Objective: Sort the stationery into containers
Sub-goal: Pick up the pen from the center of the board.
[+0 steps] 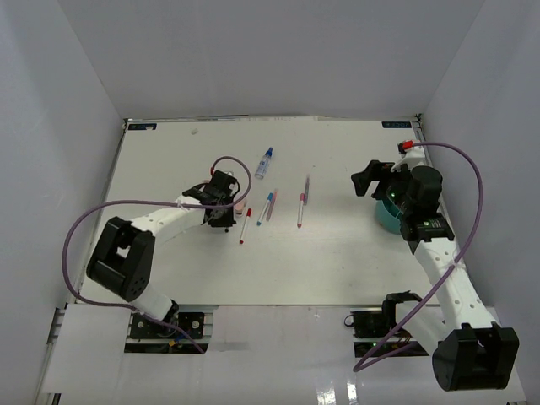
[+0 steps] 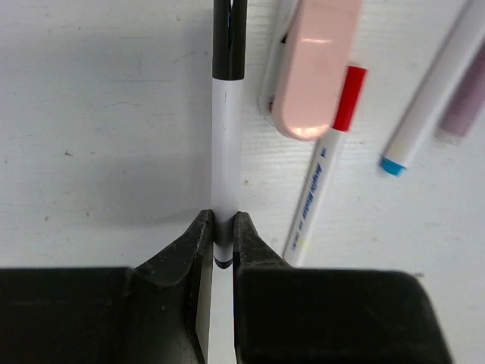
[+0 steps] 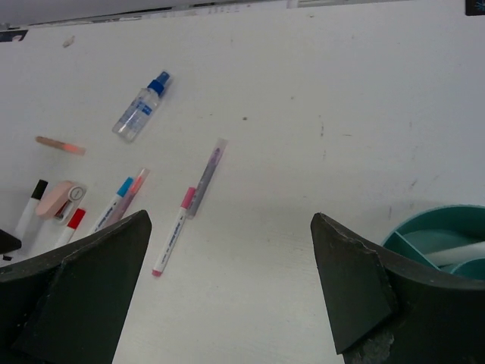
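In the left wrist view my left gripper (image 2: 220, 221) is shut on a white pen (image 2: 226, 152) with a black cap, which is held just off the table. A pink eraser block (image 2: 314, 68) and a red-capped pen (image 2: 326, 174) lie just right of it. In the top view the left gripper (image 1: 221, 219) covers that pen. My right gripper (image 3: 229, 220) hangs open and empty beside the teal bowl (image 3: 436, 241), which holds a white pen (image 3: 455, 254). On the table lie a pink-capped pen (image 3: 173, 231), a blue-capped pen (image 3: 114, 201) and a blue-capped clear bottle (image 3: 141, 108).
A greyish-purple pen (image 3: 207, 176) lies beside the pink-capped one, and a short orange-tipped stick (image 3: 59, 144) lies left of the bottle. White walls enclose the table (image 1: 337, 261) on three sides. The teal bowl (image 1: 390, 218) sits at the right, partly under the right arm.
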